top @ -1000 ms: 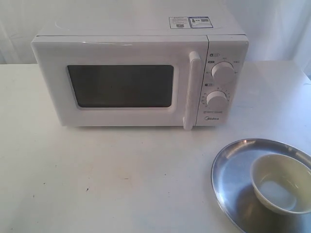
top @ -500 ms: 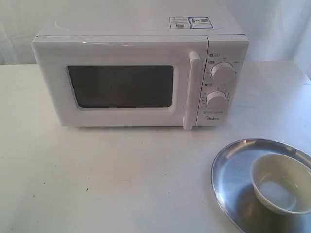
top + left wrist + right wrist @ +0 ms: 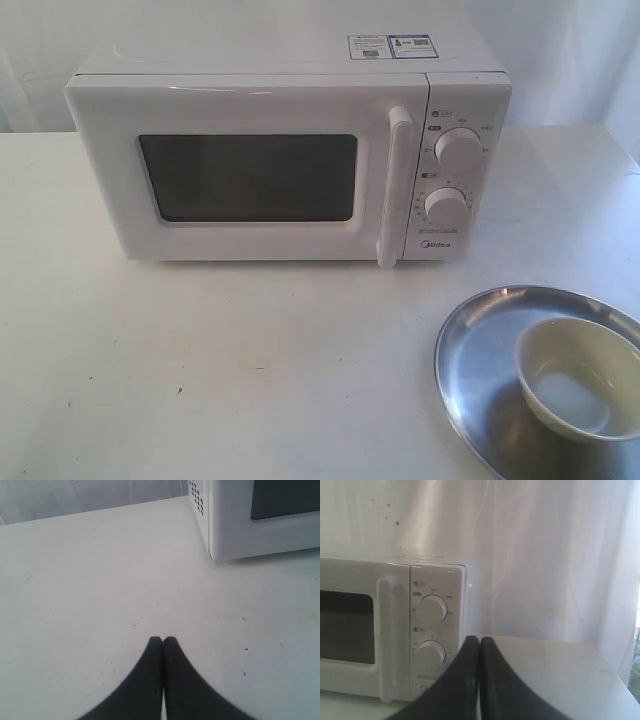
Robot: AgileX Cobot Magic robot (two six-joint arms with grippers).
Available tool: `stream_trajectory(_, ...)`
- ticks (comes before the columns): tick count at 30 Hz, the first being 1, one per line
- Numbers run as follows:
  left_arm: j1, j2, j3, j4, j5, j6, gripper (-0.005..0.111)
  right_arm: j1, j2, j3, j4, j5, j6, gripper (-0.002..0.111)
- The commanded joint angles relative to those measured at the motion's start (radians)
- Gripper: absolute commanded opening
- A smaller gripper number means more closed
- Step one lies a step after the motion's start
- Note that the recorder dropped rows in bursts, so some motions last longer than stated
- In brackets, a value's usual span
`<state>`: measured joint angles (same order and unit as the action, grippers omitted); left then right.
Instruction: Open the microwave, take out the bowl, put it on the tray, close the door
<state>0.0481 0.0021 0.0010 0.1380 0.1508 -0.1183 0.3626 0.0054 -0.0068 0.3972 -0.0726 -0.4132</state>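
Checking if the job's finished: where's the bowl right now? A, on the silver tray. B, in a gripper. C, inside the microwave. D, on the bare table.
A: the cream-white bowl sits on the silver tray, and the microwave door is shut.

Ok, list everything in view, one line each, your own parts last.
microwave: one, white, on the table, upper middle of exterior view
door: one, white with dark window, shut
knobs: two, white, stacked right of the door
tray: one, silver, lower right of exterior view
bowl: one, cream, on the tray
table: one, white, under everything
left claw: one, black, shut, above bare table
right claw: one, black, shut, facing the knobs
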Motion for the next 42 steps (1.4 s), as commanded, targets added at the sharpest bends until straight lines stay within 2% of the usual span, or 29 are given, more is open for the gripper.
stream_trajectory(1,-0.001,-0.002,-0.001,-0.003,0.000,-0.006,0.000,-0.073,-0.005,0.007,-0.173,0.024,0.221,0.000)
stream_trajectory(4,-0.001,-0.002,-0.001,-0.003,0.000,-0.006,0.000,-0.121,-0.005,0.007,-0.285,0.073,0.345,0.000)
stream_trajectory(10,-0.001,-0.002,-0.001,-0.003,0.000,-0.006,0.000,-0.174,-0.005,0.007,-0.383,0.123,0.427,0.000)
stream_trajectory(42,-0.001,-0.002,-0.001,-0.003,0.000,-0.006,0.000,-0.175,-0.005,0.007,-0.390,0.190,0.419,0.000)
